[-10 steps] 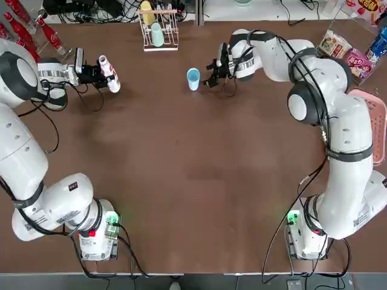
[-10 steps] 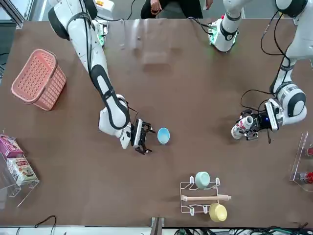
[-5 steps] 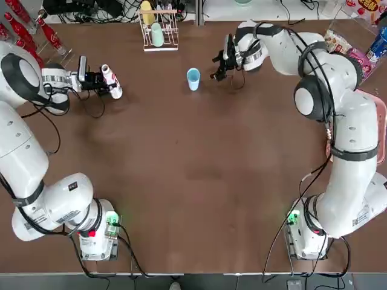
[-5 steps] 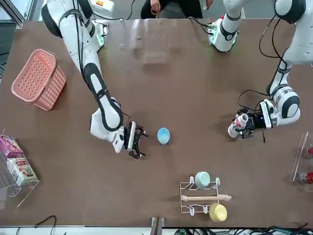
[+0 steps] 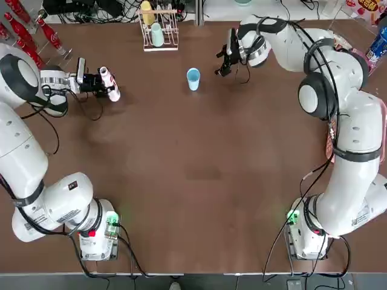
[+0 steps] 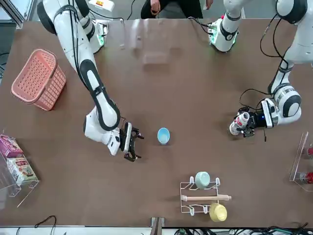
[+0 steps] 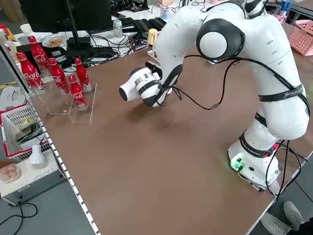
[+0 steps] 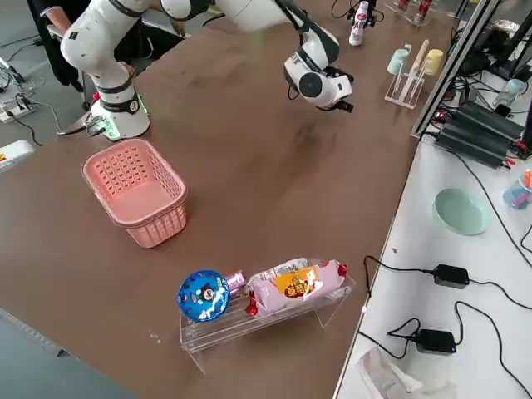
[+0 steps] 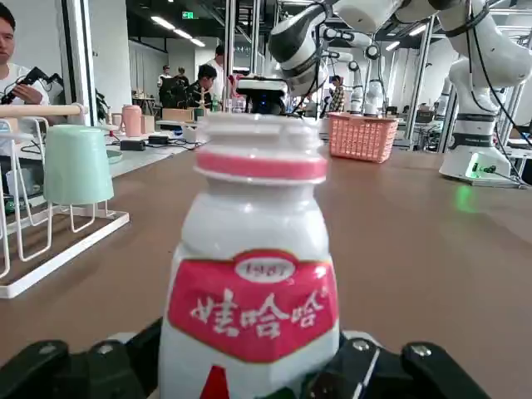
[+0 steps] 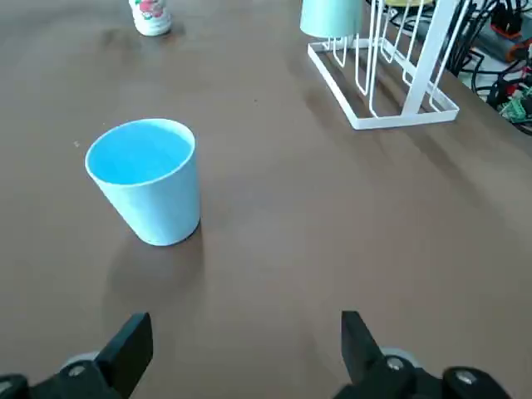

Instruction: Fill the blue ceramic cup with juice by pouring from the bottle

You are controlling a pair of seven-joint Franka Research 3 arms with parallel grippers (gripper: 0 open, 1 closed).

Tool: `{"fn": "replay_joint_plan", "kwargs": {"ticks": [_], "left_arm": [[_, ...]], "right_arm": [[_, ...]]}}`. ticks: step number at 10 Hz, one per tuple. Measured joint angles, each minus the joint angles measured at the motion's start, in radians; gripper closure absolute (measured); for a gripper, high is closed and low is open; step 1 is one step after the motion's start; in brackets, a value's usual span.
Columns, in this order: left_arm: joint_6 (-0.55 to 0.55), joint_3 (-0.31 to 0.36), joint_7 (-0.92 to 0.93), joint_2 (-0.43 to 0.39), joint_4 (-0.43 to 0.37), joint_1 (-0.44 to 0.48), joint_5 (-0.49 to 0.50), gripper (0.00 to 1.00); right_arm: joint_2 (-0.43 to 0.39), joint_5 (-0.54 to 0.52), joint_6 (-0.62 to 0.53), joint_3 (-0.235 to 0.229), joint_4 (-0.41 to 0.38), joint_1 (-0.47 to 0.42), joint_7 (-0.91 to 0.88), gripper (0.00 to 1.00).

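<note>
Left gripper flanked the white bottle, grip state unclear; stood well apart from the blue ceramic cup. Right gripper hung open beside the cup. Probably light, smooth plastic; best clasped mid-body.

A brown table fills the workspace. Beyond its far edge sits a white shelf with cables and power adapters. The left wrist view shows a long hall with ceiling strip lights and people at desks.
</note>
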Motion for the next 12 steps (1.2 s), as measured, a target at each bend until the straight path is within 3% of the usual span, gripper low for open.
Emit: {"fn": "replay_joint_plan", "kwargs": {"ticks": [2, 3, 4, 10, 12], "left_arm": [[-0.009, 0.000, 0.000, 0.000, 0.005, 0.000, 0.000, 0.23], [-0.011, 0.000, 0.000, 0.000, 0.008, 0.000, 0.000, 0.08], [-0.011, 0.000, 0.000, 0.000, 0.009, 0.000, 0.000, 0.00], [-0.011, 0.007, 0.000, 0.000, 0.023, 0.019, 0.045, 0.00], [-0.011, 0.007, 0.000, 0.000, 0.021, 0.030, 0.066, 0.00]], "right_arm": [[-0.022, -0.115, 0.002, 0.000, 0.001, -0.019, 0.144, 0.00], [-0.034, -0.159, 0.002, 0.000, 0.003, -0.027, 0.208, 0.00], [-0.047, -0.211, 0.002, 0.000, 0.004, -0.033, 0.275, 0.00], [-0.109, -0.509, 0.012, 0.004, 0.019, -0.080, 0.724, 0.00], [-0.127, -0.610, 0.019, 0.046, 0.026, -0.123, 0.883, 0.00]]}}
